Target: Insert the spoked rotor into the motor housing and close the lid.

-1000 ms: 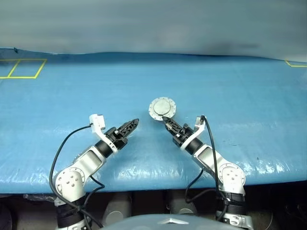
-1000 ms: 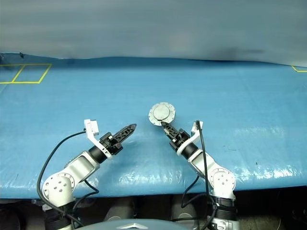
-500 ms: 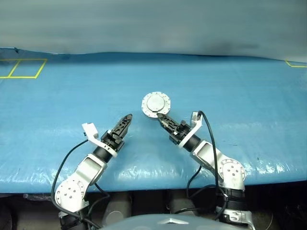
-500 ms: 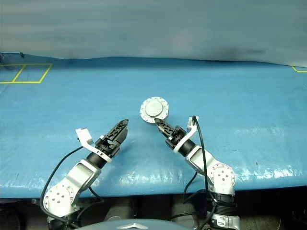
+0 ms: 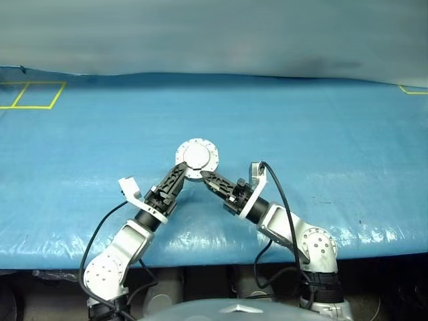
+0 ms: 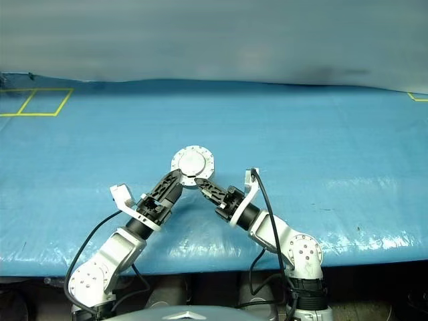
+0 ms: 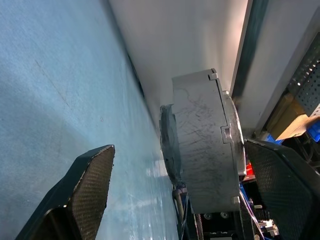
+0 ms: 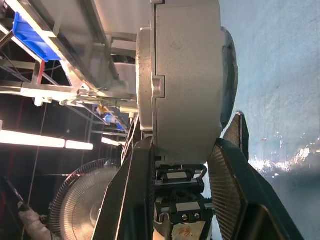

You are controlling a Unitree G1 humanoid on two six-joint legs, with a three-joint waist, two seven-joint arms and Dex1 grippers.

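Blue sheeting covers the desk (image 5: 334,120), with yellow tape outlines at its far corners. Both arms meet near the middle over the near part of the desk, where the right gripper (image 5: 204,176) holds the assembled motor unit raised, its round grey face with a notched rim turned toward the head camera. In the right wrist view the jaws are clenched across the thickness of the unit: one presses on the lid (image 8: 146,85), the thinner disc with the stepped edge, the other on the housing (image 8: 187,75), the thicker grey puck. The two parts sit face to face with only a fine seam showing, so the lid appears seated; the rotor is presumably enclosed and cannot be checked. The left gripper (image 5: 179,175) stands released, its jaws spread wide on either side of the housing (image 7: 200,145) without visible contact. Judged by its scuffed metal walls, the unit is rigid, fairly heavy for its size and smooth enough to slip, though not fragile. The best hold is across the two flat faces, which also keeps the lid pressed shut; the curved rim offers a poorer purchase.
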